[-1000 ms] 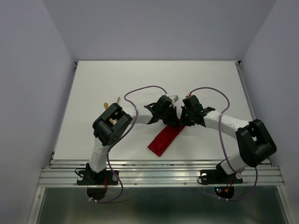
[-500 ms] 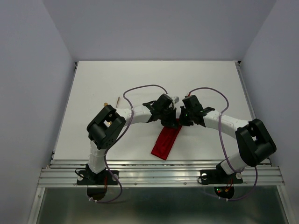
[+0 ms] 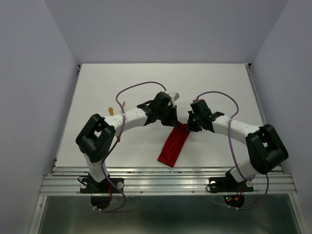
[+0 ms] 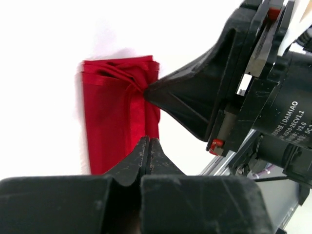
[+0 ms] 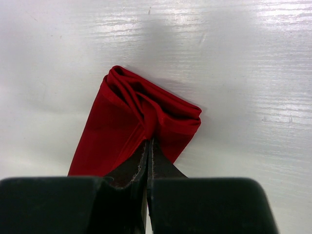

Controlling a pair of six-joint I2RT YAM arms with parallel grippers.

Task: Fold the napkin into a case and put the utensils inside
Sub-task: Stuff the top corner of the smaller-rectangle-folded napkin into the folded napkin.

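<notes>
White table [image 3: 97, 83]: the narrow red cloth case [image 3: 173, 146] has swung straighter under the right jaws pinching it; left jaws, closed empty, withdrew, so folding looks finished.

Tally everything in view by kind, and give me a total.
Red napkin case: 1
Wooden utensils: 2, only their ends showing past the left arm
Robot arms: 2, left and right
Total: 5
</notes>
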